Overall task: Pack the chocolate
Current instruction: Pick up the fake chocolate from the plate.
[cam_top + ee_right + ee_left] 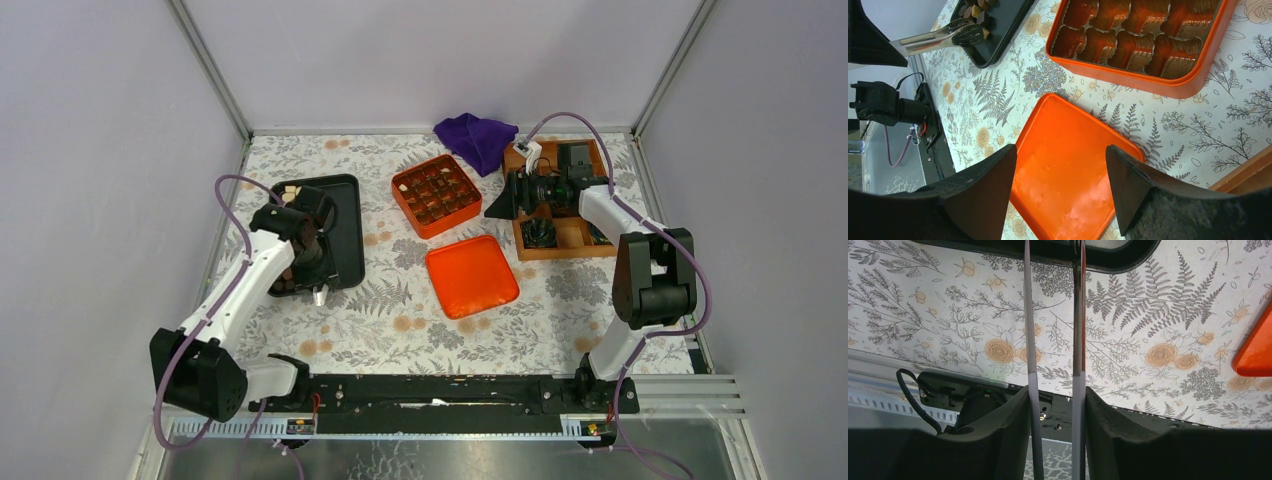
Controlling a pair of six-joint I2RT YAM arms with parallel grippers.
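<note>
Left end effector (pixel 1055 390) grips slim metal tongs (pixel 1029 315); only right wrist view shows their tips beside chocolate pieces (pixel 979 15) on black tray (pixel 998 35). Right end effector (pixel 1060 152) open

Black rectangular tray (pixel 342 215) on left of floral tabletop (pixel 400 320), small chocolate pieces (pixel 290 192) at its far end. Left claw (pixel 312 275) over near end, metal tongs (pixel 320 296) protruding. Compartmented orange box (pixel 436 195) centre; flat orange lid (pixel 472 275) nearer.
</note>
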